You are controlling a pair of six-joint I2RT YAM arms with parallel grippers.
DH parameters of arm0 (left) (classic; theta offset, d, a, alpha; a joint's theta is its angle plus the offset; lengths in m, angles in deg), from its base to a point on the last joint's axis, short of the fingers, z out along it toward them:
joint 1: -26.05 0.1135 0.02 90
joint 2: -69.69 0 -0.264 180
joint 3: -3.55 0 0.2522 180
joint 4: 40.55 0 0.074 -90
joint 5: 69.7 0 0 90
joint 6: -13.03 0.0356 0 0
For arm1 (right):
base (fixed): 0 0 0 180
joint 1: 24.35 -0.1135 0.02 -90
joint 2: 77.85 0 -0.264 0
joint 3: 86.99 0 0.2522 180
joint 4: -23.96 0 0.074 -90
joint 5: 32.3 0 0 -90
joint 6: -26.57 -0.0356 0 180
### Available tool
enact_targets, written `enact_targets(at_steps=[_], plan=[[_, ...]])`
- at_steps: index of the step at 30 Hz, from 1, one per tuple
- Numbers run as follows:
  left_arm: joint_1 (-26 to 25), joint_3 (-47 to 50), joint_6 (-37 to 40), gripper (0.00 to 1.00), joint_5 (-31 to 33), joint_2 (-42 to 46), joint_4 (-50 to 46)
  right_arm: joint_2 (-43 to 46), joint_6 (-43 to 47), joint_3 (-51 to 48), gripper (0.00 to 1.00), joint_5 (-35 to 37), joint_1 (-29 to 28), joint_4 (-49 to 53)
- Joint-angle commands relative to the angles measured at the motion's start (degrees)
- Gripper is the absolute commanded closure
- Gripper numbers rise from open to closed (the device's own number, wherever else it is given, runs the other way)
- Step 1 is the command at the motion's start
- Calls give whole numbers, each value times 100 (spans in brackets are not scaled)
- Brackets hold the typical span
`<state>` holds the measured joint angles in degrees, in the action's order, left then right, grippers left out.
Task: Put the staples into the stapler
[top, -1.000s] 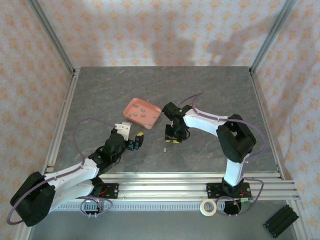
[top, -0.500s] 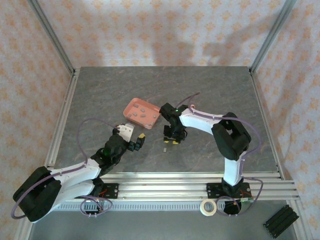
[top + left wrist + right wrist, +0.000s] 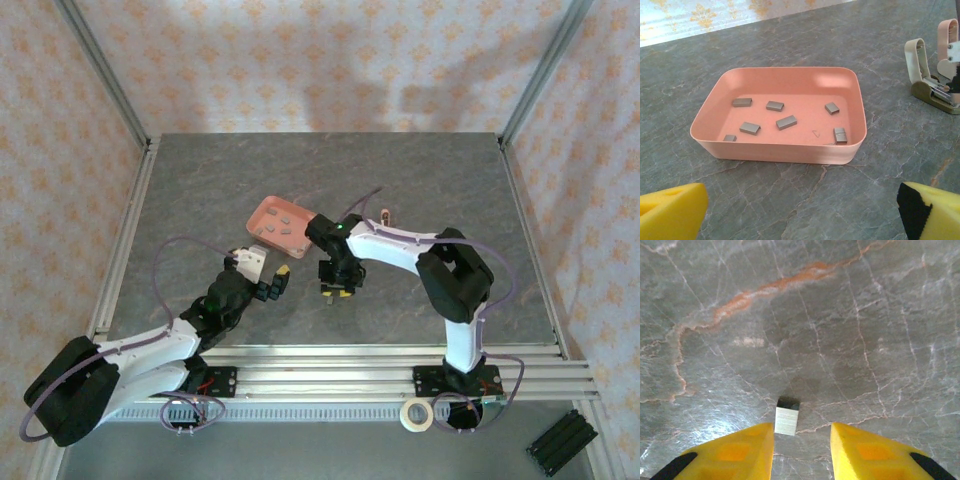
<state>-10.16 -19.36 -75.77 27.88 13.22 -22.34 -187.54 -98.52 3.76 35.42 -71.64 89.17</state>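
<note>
Grey marble table [image 3: 865, 315]; right gripper [image 3: 802, 440] spread over a lone staple strip [image 3: 787, 419], off-centre, so closing may flick it away. Left gripper [image 3: 799, 212] spread, empty

I find nothing to read in my views: no lettering, number, label or brand mark is legible on anything.
</note>
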Motion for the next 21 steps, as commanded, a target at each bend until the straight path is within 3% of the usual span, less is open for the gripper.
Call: enact_targets(at_steps=[1, 21], plan=[[43, 80, 6, 1, 105, 101, 115, -186, 51, 222, 66, 64, -65, 269], [43, 27, 92, 1, 61, -12, 210, -443, 43, 421, 69, -56, -149, 301]])
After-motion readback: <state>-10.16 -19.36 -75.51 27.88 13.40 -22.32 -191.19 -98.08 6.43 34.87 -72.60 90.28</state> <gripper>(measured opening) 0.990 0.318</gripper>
